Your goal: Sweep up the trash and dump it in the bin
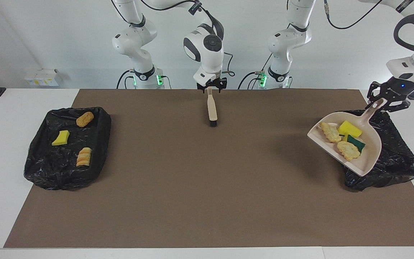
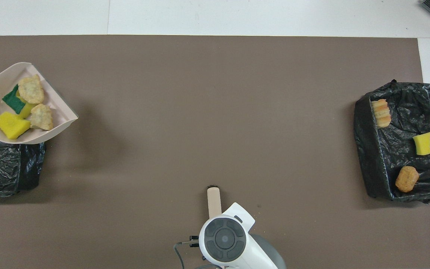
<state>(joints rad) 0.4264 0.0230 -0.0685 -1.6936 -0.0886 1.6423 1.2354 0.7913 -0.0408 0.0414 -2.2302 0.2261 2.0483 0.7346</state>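
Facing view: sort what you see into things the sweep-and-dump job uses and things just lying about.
Job: dustpan, four scraps in it, bin below it, brush, second bin holding three scraps.
Lying about: white boxes at the right arm's end.
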